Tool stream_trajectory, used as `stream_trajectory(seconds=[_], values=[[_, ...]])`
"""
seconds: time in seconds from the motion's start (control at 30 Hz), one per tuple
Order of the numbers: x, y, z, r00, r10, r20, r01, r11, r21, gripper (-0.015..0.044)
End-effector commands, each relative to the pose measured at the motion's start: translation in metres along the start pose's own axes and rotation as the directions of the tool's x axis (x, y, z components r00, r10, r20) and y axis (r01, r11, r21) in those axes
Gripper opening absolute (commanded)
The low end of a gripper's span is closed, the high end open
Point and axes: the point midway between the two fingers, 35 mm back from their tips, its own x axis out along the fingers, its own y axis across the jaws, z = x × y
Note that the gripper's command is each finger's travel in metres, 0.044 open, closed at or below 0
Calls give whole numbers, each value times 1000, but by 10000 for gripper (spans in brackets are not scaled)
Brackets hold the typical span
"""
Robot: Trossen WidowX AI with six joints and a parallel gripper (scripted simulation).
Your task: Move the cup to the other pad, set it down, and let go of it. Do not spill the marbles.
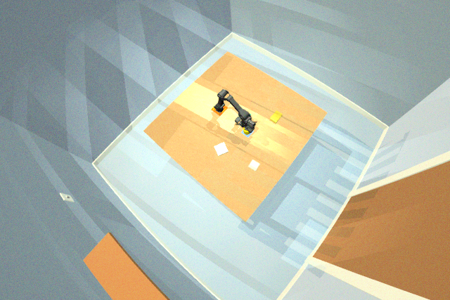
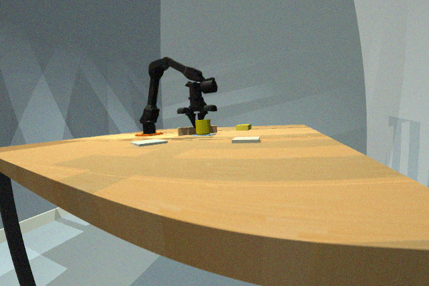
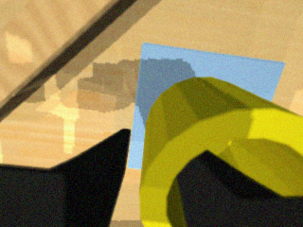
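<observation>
The yellow cup [image 1: 246, 131] [image 2: 203, 126] [image 3: 199, 101] stands upright on the blue pad [image 1: 248, 135] [image 2: 209, 134] [image 3: 232, 68]. My gripper [image 2: 196, 123] [image 3: 153, 140] is low over the cup and open, astride its near wall. In the wrist view one finger is inside the cup's mouth and the other is outside, with a visible gap between the outer finger and the wall. The marbles are out of sight; the finger and the cup's rim hide the inside. Two white flat squares lie on the table, one [image 1: 221, 149] [image 2: 149, 142] nearer the arm's side and one [image 1: 254, 165] [image 2: 245, 139] farther out; which is the other pad I cannot tell.
A yellow block [image 1: 275, 116] [image 2: 243, 126] lies on the table [image 1: 232, 180] [image 2: 214, 203] beyond the cup. A low wooden bar [image 2: 184, 131] [image 3: 62, 57] stands behind the cup, close to my gripper. The arm's base sits on an orange plate [image 1: 214, 109] [image 2: 159, 133].
</observation>
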Motion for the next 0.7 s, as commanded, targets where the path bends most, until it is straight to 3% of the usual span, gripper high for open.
stream_trajectory(seconds=[0.0,0.43,0.67], values=[[0,0,0,1000,0,0,0,1000,0,93],[0,0,0,1000,0,0,0,1000,0,0],[-13,-1,0,1000,0,-1,0,1000,-1,0]])
